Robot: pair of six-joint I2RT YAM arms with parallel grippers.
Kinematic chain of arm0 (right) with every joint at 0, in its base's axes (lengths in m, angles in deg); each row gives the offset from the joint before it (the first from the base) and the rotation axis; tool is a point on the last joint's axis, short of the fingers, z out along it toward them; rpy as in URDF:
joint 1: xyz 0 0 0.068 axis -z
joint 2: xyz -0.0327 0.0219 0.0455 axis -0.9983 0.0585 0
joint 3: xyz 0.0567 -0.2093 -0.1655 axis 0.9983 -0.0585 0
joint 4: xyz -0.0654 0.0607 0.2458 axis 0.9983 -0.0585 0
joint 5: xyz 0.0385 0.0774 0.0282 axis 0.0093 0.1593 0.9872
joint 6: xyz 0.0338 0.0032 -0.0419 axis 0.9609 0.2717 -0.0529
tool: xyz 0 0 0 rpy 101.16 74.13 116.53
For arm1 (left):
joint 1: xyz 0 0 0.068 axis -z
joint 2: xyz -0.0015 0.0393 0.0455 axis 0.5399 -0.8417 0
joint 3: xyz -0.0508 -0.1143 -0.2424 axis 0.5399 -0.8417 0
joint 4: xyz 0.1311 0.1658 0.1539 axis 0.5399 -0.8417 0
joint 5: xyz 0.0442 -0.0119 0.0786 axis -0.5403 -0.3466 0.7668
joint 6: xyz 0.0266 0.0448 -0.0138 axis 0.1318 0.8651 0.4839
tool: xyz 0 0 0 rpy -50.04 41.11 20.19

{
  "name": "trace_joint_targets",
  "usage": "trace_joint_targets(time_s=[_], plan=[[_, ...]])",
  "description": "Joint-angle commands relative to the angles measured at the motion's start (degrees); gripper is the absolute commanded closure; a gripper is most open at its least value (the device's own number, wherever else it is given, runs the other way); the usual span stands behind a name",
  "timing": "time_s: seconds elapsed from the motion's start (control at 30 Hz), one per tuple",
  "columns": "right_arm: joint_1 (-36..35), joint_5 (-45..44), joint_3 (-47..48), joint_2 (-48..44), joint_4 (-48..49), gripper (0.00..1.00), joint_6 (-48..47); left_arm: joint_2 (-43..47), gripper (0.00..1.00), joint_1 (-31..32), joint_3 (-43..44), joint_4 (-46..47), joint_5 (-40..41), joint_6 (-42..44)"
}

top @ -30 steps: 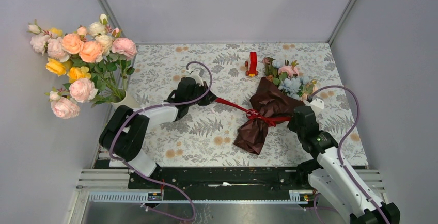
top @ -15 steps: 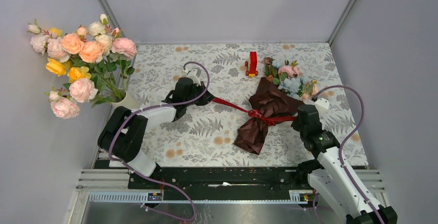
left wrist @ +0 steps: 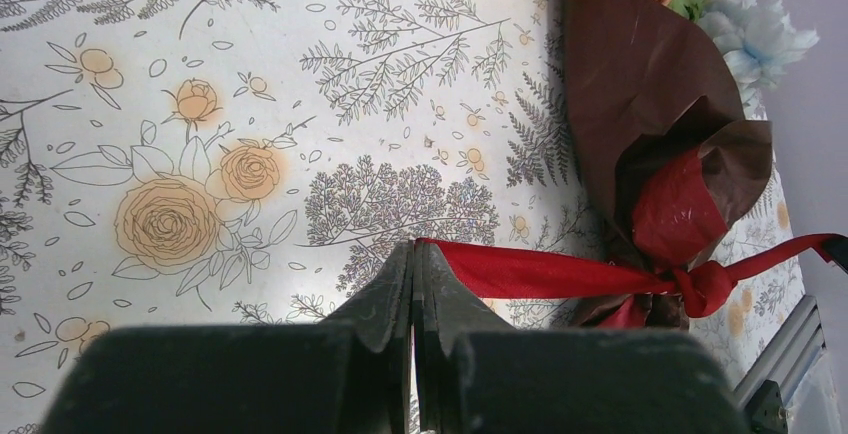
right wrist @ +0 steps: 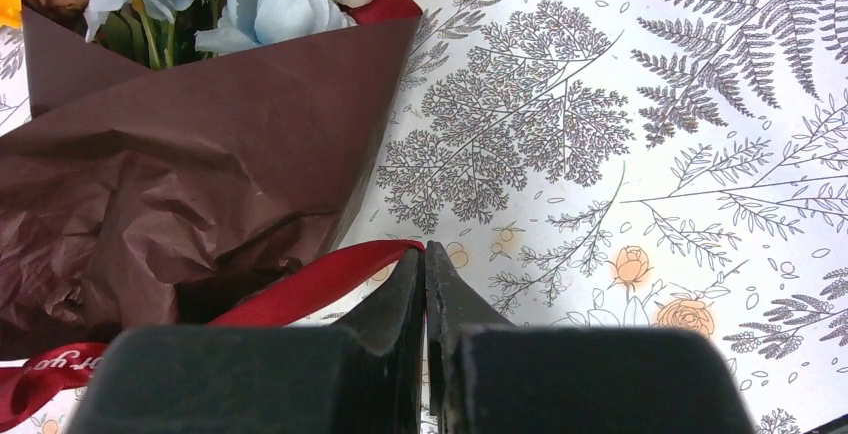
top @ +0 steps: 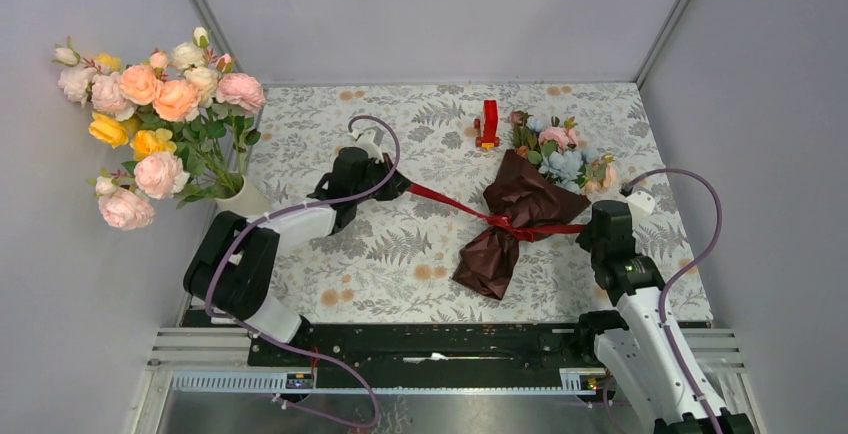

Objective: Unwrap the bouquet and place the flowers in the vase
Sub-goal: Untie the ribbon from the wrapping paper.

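The bouquet [top: 510,222] lies on the patterned table right of centre, wrapped in dark red crinkly paper [right wrist: 190,154]. Its pale blue and pink flowers [top: 562,154] point toward the back. A red ribbon [top: 450,204] is knotted round the bouquet's waist. My left gripper [top: 402,187] [left wrist: 413,246] is shut on the ribbon's left end [left wrist: 540,272]. My right gripper [top: 586,228] [right wrist: 424,249] is shut on the other ribbon end [right wrist: 320,279], just right of the wrapping. Both ends run straight from the knot [left wrist: 700,286]. A white vase [top: 243,195] stands at the table's left edge.
A large bunch of peach, pink and yellow roses [top: 150,114] fills that vase and overhangs the left wall side. A small red upright object [top: 489,124] stands at the back, left of the bouquet's flowers. Grey walls close in on three sides.
My left gripper has drawn left and back, and my right gripper has drawn right. The two ribbon ends have lengthened a little and stayed straight from the knot. The bouquet has barely shifted.
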Motion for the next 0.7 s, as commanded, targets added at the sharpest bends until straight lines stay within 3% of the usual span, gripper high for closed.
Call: trace_joint_targets(time_s=[0.0, 0.67], plan=[[2.69, 1.20, 2.65, -0.79, 0.20, 1.00, -1.88, 2.68, 1.00, -0.92, -0.07, 1.85, 0.82, 1.03], [10.47, 2.97, 5.38, -2.08, -3.43, 1.00, -3.68, 5.93, 1.00, -3.53, 2.04, -3.05, 4.28, 1.57]])
